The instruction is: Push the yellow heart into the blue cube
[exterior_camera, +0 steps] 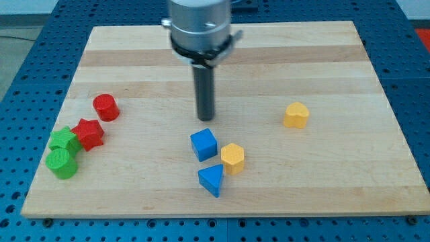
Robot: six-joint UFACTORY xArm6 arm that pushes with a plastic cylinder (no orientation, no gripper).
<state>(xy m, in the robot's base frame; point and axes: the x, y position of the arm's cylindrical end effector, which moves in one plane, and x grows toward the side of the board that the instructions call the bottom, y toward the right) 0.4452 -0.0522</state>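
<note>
A: Start at the view's left. What sits there?

B: Two green blocks near the board's [322,202] left edge: a green cylinder [62,163] low down and a green star-like block [64,140] just above it, touching or nearly so. A red star [88,134] presses against the upper green one, and a red cylinder [105,107] stands just above that, slightly apart.

A: And the middle?

B: My tip [204,119] hangs just above the blue cube [203,144] toward the view's top, apart from it by a sliver. There is no pincer on this rod, so nothing is clenched or released; it touches no block. Below the cube lies a blue triangular block [211,179], close beside it.

A: The yellow pieces?

B: One yellow block [232,158] sits just right of the blue cube, almost touching it and the triangle (its outline looks hexagonal, though I cannot be sure). The other, the yellow heart [295,115] as best I can judge from its notched top, stands well apart toward the view's right, alone on bare wood
</note>
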